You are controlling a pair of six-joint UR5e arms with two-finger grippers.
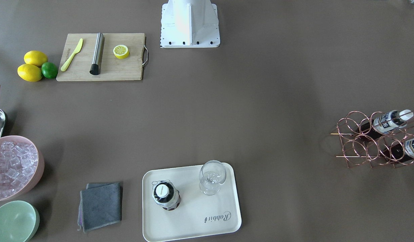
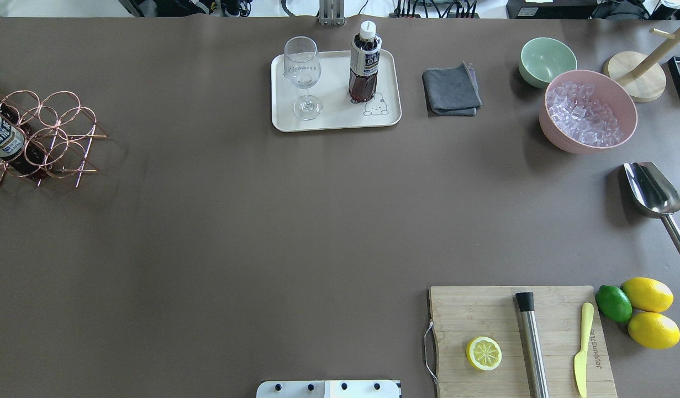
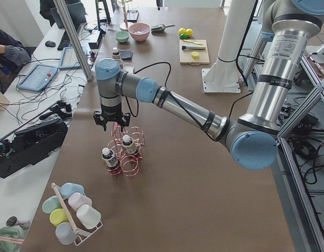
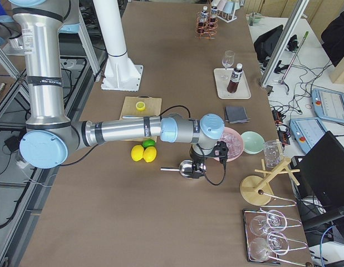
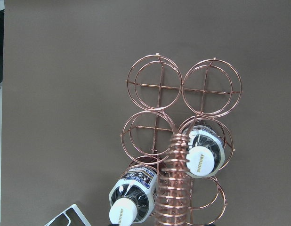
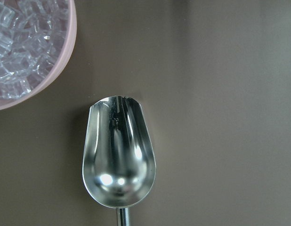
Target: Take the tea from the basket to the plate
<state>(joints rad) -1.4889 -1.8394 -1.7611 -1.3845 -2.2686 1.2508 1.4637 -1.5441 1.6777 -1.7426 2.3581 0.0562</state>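
Left fingers (image 3: pixel 107 122): poised just above the basket's handle. They are apart.
Handle (image 5: pixel 173 188): tall wire coil rising between the two loaded cells. It is the main obstacle to any descent.
Tea by the handle (image 5: pixel 202 160): white cap up, in a middle-row cell, just beside the coil.
Tea in the corner cell (image 5: pixel 133 190): white cap up, on the coil's other side, nearer the basket's edge.
Basket (image 5: pixel 158 84): six rings, four empty. It stands on the bench (image 2: pixel 262 221) at the robot's left.
Step in hand (judged): a pick from the basket by the left arm.
Method advised: favour the tea in the corner cell, which looks to have more room. Turn the wrist so both fingers miss the coil and close on the neck below the cap. Draw up along the bottle's own axis until the base clears its ring. The light wire may rise with a dragging bottle.
Plate (image 2: pixel 334 113): at the far edge of the bench, well apart from the basket.
Tea on the plate (image 2: pixel 364 69): one bottle upright beside the bear drawing.
Glass (image 2: pixel 302 72): upright on the plate's other half. Set the bottle on a bare part, touching neither the glass nor the tea on the plate.
Right fingers (image 4: pixel 197 166): over the scoop (image 6: pixel 118 160) at the bench's opposite end. Whether they are apart or together cannot be told.
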